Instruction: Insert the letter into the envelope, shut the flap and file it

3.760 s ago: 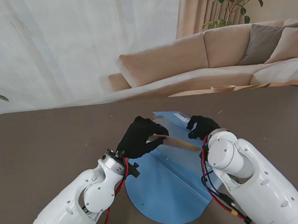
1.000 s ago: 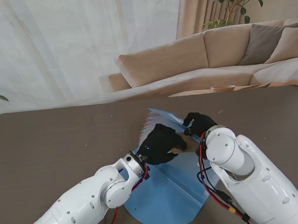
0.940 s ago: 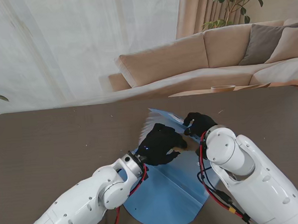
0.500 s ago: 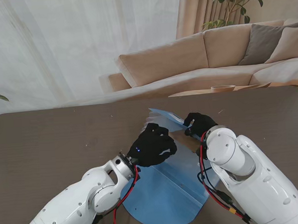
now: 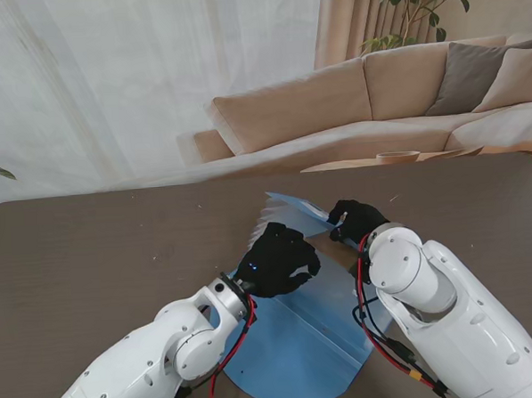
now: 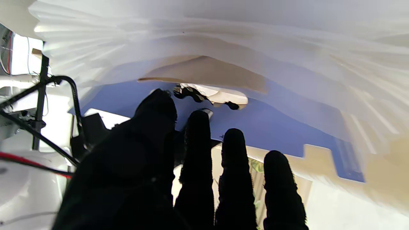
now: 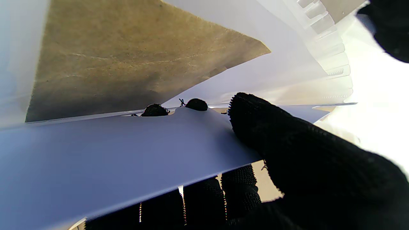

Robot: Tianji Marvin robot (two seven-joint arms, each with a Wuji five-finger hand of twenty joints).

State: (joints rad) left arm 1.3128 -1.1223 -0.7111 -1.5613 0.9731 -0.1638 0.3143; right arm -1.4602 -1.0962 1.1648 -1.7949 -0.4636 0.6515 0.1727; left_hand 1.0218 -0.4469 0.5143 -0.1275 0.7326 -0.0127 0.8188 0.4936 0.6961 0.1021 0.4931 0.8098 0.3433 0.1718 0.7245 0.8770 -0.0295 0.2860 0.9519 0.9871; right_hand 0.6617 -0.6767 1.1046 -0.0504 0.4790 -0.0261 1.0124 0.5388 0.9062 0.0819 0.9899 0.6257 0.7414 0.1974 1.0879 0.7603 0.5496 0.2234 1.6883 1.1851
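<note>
So the blue plastic expanding file folder point(image 5: 296, 340) was lying open on the dark brown table point(image 5: 90, 253), rounded flap end nearer to me, and its white fan of accordion pockets point(image 5: 269, 218) stood up at the far end.

The right hand point(image 5: 354, 219), in its black glove, was clamped on a blue sheet edge of the folder at the far right side. The right wrist camera showed it clearly: thumb point(image 7: 287, 137) on one face of the sheet, the other fingers point(image 7: 204, 198) wrapped behind it, a couple of fingertips poking over the edge.

The brown kraft paper envelope point(image 5: 326, 242) sat tucked down between the pockets, just between the two hands. From the left wrist camera you could see it point(image 6: 207, 72) wedged in under the white pleats point(image 6: 223, 32).

The left hand point(image 5: 278, 259) hovered over the middle of the folder right beside the envelope, fingers point(image 6: 235, 166) half curled and a bit apart, gripping nothing as far as I could see.
</note>
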